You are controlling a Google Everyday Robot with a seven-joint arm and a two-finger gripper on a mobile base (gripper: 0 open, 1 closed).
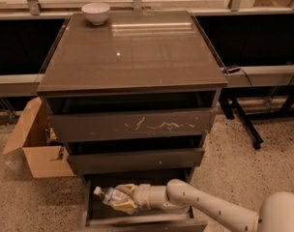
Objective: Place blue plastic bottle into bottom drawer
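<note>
The blue plastic bottle [109,195] is a small clear bottle with a white cap pointing left. It lies roughly level in my gripper [122,198], which is shut on it. The gripper holds it just over the dark inside of the open bottom drawer [137,221], toward the drawer's left side. I cannot tell whether the bottle touches the drawer floor. My white arm [210,209] reaches in from the lower right.
The three-drawer cabinet [132,52] has a scratched top drawer front [132,124] and a plain middle drawer [135,160] just above the gripper. A white bowl [95,12] sits on the cabinet top. An open cardboard box [36,144] stands at the left.
</note>
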